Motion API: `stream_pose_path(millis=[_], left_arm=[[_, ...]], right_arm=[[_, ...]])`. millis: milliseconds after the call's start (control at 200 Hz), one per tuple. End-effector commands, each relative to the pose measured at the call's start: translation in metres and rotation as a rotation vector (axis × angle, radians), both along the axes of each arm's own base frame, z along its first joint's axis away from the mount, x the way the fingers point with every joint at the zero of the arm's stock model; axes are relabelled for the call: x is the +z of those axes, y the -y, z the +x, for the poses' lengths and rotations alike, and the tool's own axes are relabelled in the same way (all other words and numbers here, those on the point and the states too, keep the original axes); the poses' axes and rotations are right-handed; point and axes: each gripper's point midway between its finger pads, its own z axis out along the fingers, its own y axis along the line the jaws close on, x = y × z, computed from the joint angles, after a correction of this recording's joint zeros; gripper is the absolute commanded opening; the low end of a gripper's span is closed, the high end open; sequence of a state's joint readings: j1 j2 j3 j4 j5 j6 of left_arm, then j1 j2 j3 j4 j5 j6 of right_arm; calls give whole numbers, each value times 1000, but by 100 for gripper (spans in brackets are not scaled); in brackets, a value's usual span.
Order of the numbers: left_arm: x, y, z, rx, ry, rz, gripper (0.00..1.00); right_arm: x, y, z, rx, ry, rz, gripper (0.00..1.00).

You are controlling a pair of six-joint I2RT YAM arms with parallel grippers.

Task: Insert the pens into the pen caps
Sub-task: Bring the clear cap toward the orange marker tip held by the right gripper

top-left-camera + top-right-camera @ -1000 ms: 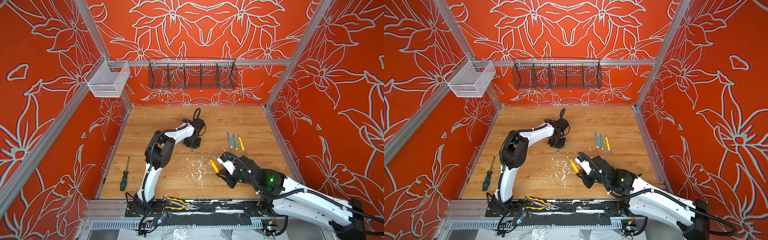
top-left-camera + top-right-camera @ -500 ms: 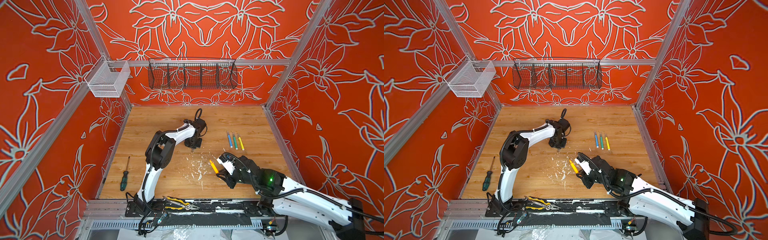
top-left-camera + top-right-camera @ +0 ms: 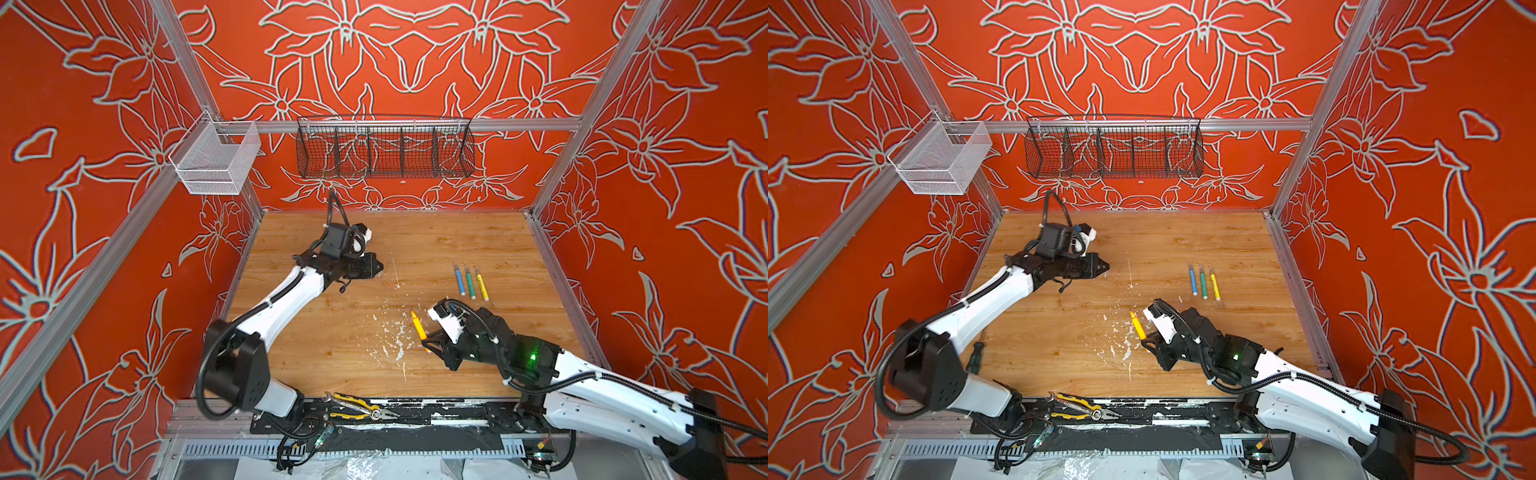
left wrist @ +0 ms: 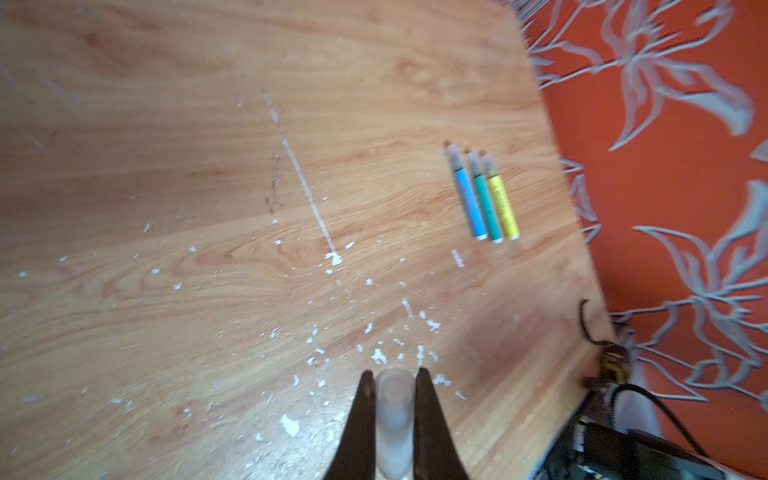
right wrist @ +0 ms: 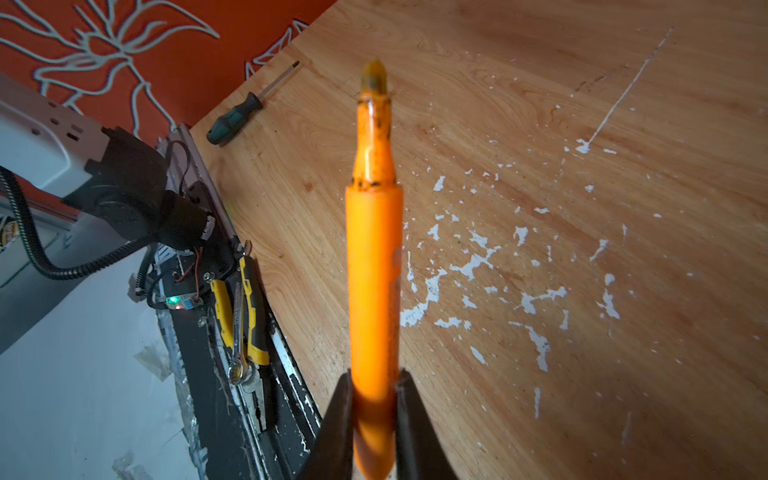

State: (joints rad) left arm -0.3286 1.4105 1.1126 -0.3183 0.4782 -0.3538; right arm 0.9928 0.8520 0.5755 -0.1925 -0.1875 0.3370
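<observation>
Left wrist view: the left end effector [image 4: 392, 374] was clamped on a clear pen cap [image 4: 392, 419], a stubby tube between both fingers that reached just past their tips. The picture was blurred, so which end was the cap's open one could not be told.
Top views, left side: both showed only the dark, closed tip of the left end effector [image 3: 377, 268] [image 3: 1106, 266] over the worktop [image 3: 436, 237], left of centre. The cap was too small to make out there.
Right wrist view: the right end effector [image 5: 374, 382] gripped the orange pen [image 5: 374, 270] near its rear end. The barrel ran straight out from the fingers, and the stained, uncapped nib was at the far end.
Top views, right side: the orange pen [image 3: 418, 326] [image 3: 1138, 326] stuck out tilted, nib toward the back wall, above the white flecks [image 3: 395, 340].
Pen to cap: well apart; the cap was held farther back and to the left of the pen.
Other pens: the blue pen [image 3: 459, 282], green pen [image 3: 470, 284] and yellow pen [image 3: 482, 286] lay side by side on the worktop's right part, beyond the right end effector and apart from it.
Screwdriver: the right wrist view showed the whole screwdriver [image 5: 237, 118]. In a top view only its handle [image 3: 974, 357] showed beside the left arm.
Pliers: the pliers [image 3: 357, 409] lay on the front rail.
</observation>
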Motion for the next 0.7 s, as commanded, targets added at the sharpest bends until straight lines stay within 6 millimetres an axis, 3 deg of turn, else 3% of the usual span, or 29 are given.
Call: stream_pose_path(millis=[0,210,365,390,510,696], left_arm=[[42,21,-24,-150,129,-221,0],[83,18,-74,-271,296,-367,0],[92,13,-96,-288,380,-392,0],[102,10,-103,-294,422,-400,0],[111,10,-114,-319,476,-431,0],[113,7,-115,-305,508,-432,0]], right_arm=[[21,-23,0,51,10,112,0],[43,-51,9,65,6,266,0],[37,-61,13,66,-7,269,0],[37,-61,14,64,-7,273,0],[43,-68,14,79,-3,308,0],[46,-76,11,103,-7,351,0]])
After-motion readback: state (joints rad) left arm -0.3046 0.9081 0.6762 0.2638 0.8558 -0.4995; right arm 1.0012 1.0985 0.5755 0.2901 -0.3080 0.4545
